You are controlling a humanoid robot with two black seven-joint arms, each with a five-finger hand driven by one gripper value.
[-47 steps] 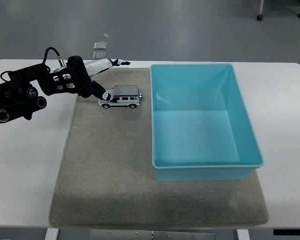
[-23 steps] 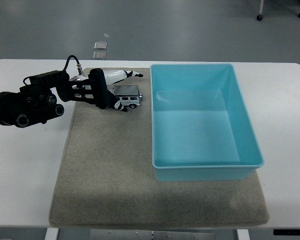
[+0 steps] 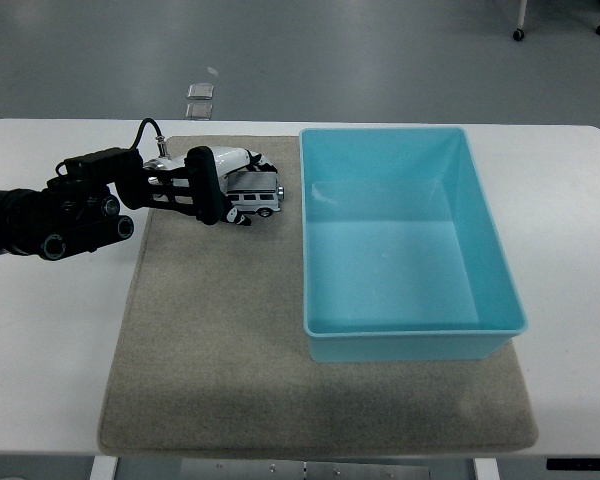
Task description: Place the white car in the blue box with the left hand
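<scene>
Left hand (image 3: 220, 182) has just closed its fingers over the white car (image 3: 252, 195), apparently gripping it, near mat's (image 3: 220, 340) far edge; lift toward blue box (image 3: 405, 240) next.

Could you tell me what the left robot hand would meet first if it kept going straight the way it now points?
The left robot hand points right and is already at the white car, fingers curled over it. Beyond the car, the next thing in line looks to be the left wall of the blue box, though height is unclear.
</scene>
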